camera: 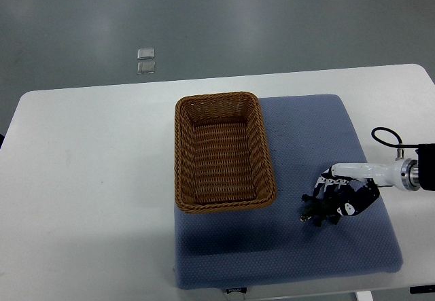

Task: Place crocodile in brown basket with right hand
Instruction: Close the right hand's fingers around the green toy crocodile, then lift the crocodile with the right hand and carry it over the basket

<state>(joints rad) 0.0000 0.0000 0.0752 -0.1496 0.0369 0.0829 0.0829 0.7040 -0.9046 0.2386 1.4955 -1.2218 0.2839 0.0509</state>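
Much bare mat (289, 192) (basket (268, 158) to crocodile (312, 211))

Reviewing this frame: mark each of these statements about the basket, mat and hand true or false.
1. The brown basket is empty. True.
2. The basket stands on bare tabletop. False: it stands on the blue mat.
3. The right hand is over the basket. False: it is to the basket's right, over the mat.
4. Two small squares lie on the floor beyond the white table. True.
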